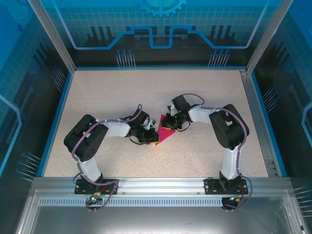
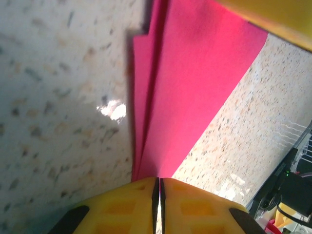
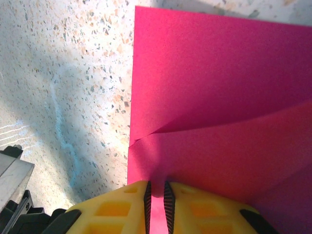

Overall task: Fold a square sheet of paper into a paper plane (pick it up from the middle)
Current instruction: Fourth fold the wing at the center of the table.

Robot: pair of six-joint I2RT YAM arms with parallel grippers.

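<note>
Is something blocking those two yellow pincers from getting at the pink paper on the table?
Nothing visible does. The left pincer is nearly shut over one end of the pink paper and the right pincer is slightly open over another edge. The sheet lies right under both pincers' tips, over the speckled table.

A speckled beige tabletop lies within blue patterned walls, an aluminium rail along its near edge.
</note>
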